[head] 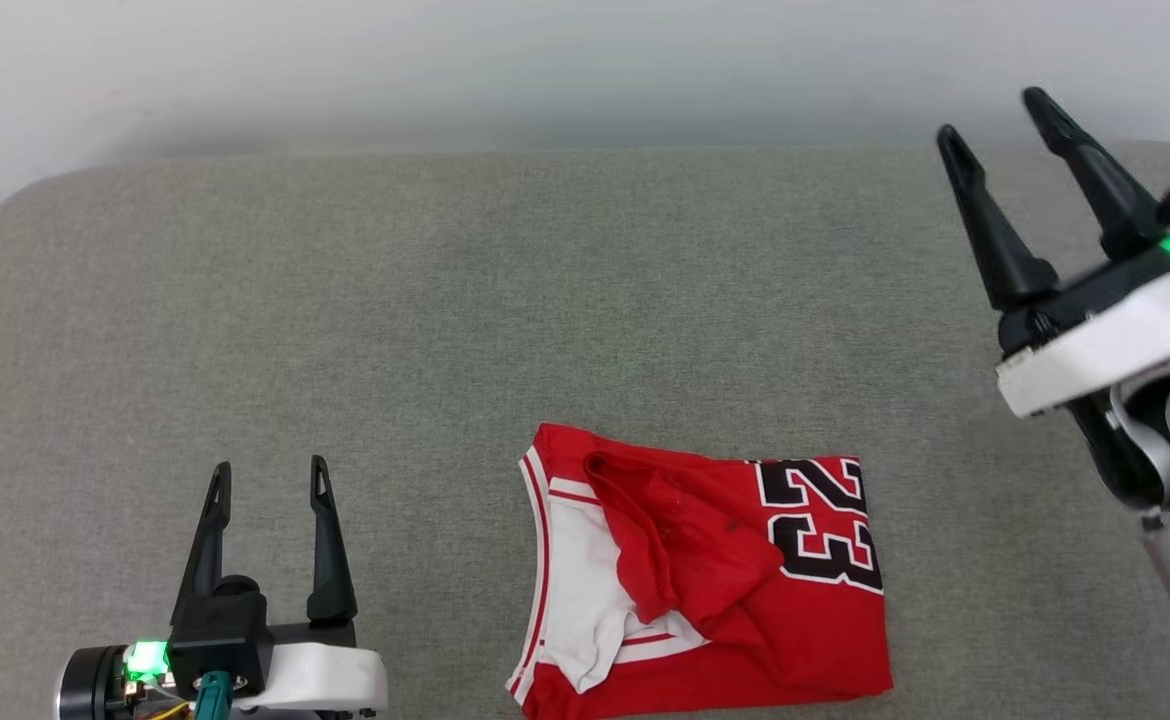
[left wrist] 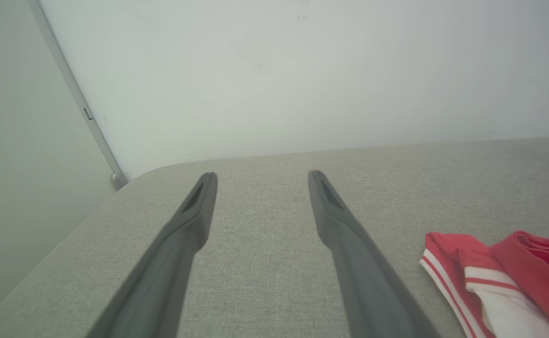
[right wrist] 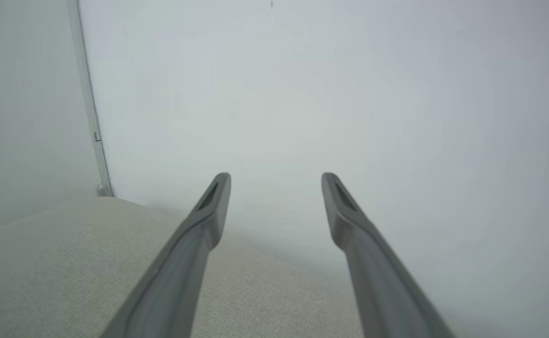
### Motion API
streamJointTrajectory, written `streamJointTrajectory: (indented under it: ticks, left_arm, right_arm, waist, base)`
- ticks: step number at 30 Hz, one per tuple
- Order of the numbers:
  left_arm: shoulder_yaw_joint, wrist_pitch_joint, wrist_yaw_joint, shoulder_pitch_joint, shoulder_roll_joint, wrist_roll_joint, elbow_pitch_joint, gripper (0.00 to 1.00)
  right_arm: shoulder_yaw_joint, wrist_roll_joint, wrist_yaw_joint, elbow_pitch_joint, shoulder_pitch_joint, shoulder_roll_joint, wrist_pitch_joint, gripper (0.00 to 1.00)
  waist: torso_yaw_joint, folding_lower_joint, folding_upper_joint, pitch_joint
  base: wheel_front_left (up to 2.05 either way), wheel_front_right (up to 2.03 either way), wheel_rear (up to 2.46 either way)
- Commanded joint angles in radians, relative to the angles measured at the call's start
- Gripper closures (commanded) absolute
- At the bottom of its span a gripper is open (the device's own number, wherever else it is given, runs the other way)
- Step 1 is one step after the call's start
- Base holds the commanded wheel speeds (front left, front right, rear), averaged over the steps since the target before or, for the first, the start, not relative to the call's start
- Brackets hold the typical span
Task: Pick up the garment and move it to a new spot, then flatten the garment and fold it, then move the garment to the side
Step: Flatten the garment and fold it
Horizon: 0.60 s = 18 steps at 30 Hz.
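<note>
on the grey fabric-covered counter (head: 425,300), near its front edge and a little right of the middle in the head view, the garment (head: 725,600) is laid as a folded, roughly square bundle. its red outer side is turned up, and the black, white-outlined "23" is shown sideways at the bundle's far right corner. a white inner lining with red-and-white striped trim is exposed along the left side, and a rumpled red flap is draped across the middle. the bundle's near edge is cut off by the bottom of the head view. well apart from the garment, at the lower left, the left claw (head: 270,465) is held well above the counter, its two dark fingers spread wide with nothing gripped. in the left wrist view bare grey fabric is seen between those fingers, and the garment's striped corner is seen off to the lower right, untouched. at the upper right of the head view the right claw (head: 990,116) is raised above the counter's right end, tilted toward the upper left and slightly blurred. its fingers are likewise parted wide and nothing is held. in the right wrist view the pale wall (head: 545,60) behind the counter is seen between them.
</note>
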Motion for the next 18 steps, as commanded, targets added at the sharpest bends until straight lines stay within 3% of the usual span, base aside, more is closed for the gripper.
streamJointTrajectory:
  ticks: [1, 10, 18]
  left_arm:
    - [0.003, -0.002, -0.005, 0.010, 0.001, -0.004, -0.001, 0.00]
    - [0.007, -0.002, -0.019, 0.043, -0.003, 0.000, -0.003, 0.00]
    - [0.012, -0.002, -0.034, 0.066, -0.006, -0.002, 0.008, 0.00]
  right_arm:
    - [-0.026, -0.055, 0.000, -0.009, 0.039, 0.008, -0.042, 0.00]
    - [-0.277, -0.242, -0.001, -0.143, 0.303, 0.132, -0.091, 0.00]
    - [-0.404, -0.269, 0.000, -0.209, 0.571, 0.271, -0.091, 0.00]
  waist:
    - [-0.009, 0.0000, -0.0001, -0.008]
    - [-0.023, 0.0000, -0.0001, -0.052]
    - [-0.014, 0.0000, -0.0001, -0.097]
  base:
    - [0.00, 0.00, 0.00]
    - [0.00, 0.00, 0.00]
    - [0.00, 0.00, 0.00]
